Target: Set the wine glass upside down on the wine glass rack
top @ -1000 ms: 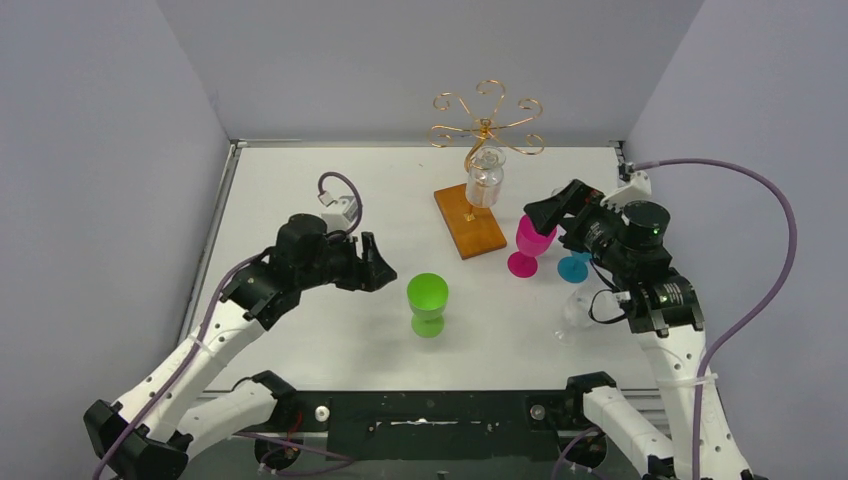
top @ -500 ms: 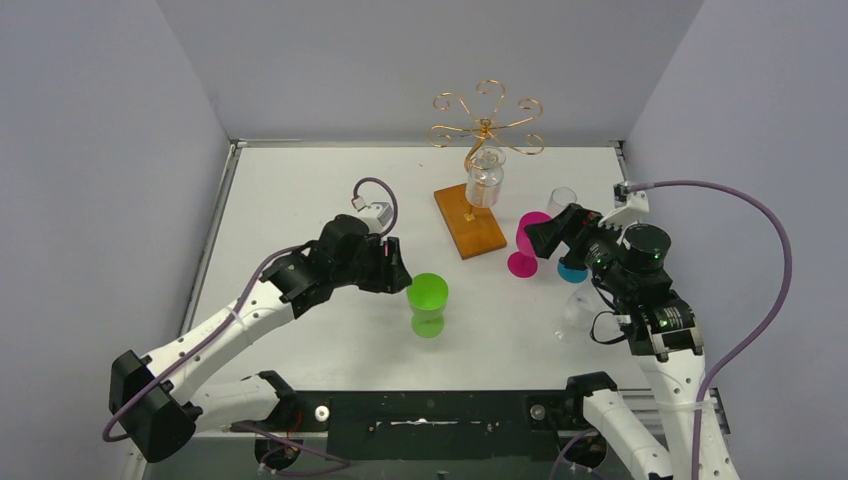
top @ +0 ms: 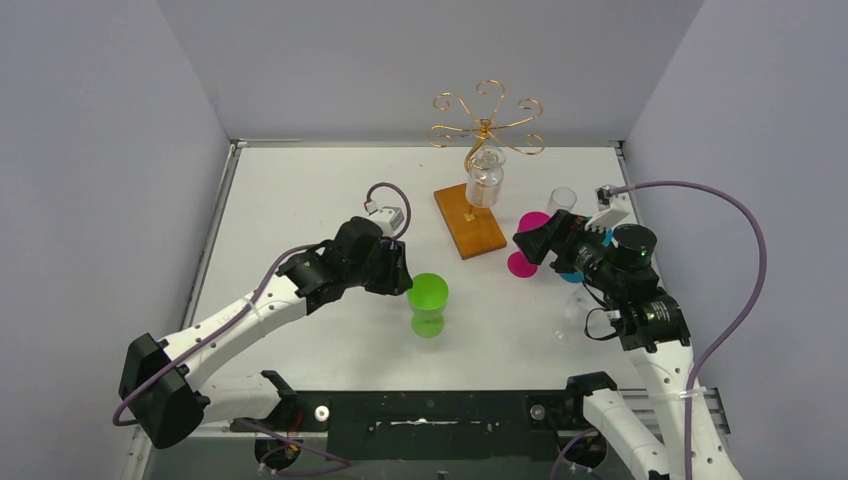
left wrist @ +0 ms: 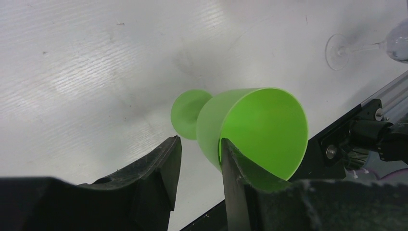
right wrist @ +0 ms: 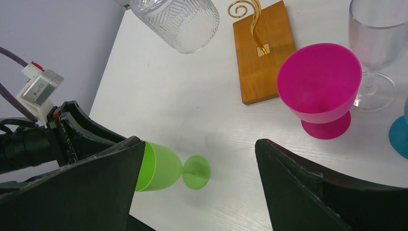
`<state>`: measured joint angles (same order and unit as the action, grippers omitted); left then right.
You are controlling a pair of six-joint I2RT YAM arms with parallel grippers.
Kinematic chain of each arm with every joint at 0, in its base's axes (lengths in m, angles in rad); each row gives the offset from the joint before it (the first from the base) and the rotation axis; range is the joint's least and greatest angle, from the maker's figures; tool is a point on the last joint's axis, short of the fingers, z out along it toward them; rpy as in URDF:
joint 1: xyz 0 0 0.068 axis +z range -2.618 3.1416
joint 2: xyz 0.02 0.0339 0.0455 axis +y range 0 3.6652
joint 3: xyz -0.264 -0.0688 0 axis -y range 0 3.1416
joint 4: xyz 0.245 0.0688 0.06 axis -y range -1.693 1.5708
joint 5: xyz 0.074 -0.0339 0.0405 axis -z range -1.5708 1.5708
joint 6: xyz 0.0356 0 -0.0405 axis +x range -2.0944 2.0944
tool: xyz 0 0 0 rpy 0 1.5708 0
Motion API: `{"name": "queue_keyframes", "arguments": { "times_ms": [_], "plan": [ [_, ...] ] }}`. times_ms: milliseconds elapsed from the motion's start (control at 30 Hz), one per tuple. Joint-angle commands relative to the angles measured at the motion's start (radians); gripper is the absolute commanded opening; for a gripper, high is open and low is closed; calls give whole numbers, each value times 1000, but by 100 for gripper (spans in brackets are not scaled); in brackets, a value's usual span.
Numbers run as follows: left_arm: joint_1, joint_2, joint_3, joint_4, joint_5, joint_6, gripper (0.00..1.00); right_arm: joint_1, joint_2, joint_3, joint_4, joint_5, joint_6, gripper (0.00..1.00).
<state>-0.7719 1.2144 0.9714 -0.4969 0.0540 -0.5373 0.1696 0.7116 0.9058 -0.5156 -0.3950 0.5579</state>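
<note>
**A:** The left gripper (left wrist: 199, 144) was just left of the green wine glass (top: 427, 298) a second ago. It has now reached across to the rim, and the right gripper (top: 520, 242) has edged left over the pink goblet (right wrist: 318, 77).

**B:** Has the left one clamped yet?

**A:** No. Its fingers are parted and straddle the near wall of the cup, one outside and one at the mouth. White table (top: 300, 200) shows in the gap.

**B:** And the right?

**A:** It is spread wide and holds nothing.

**B:** Where is the glass?

**A:** It stands upright mid-table, apart from the wooden base (top: 468, 222) of the wine glass rack (top: 486, 128) behind it.

**B:** Any room?

**A:** There is bare table to the left and behind. On the right, the goblet, a blue glass (top: 573, 272) and a stemmed clear glass (top: 562, 200) crowd the space between the base and the table's right edge. A clear tumbler (top: 484, 180) hangs inverted on the rack.
</note>
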Motion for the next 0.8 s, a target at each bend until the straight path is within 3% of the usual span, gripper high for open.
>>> {"name": "queue_keyframes", "arguments": {
  "times_ms": [0,200,333,467,767],
  "plan": [
    [-23,0,45,19,-72,23,34,-1,-15,-12,75,-20,-7,88],
    [-44,15,43,28,-81,10,29,9,-24,-15,86,-35,-16,87],
    [-52,25,57,8,-84,16,10,18,-29,-11,83,-28,-15,86],
    [-52,12,97,-59,-126,26,0,34,-34,10,72,-26,-27,85],
    [-28,-79,51,-42,-74,5,0,143,-37,17,132,-71,-165,79]
  ]
}}
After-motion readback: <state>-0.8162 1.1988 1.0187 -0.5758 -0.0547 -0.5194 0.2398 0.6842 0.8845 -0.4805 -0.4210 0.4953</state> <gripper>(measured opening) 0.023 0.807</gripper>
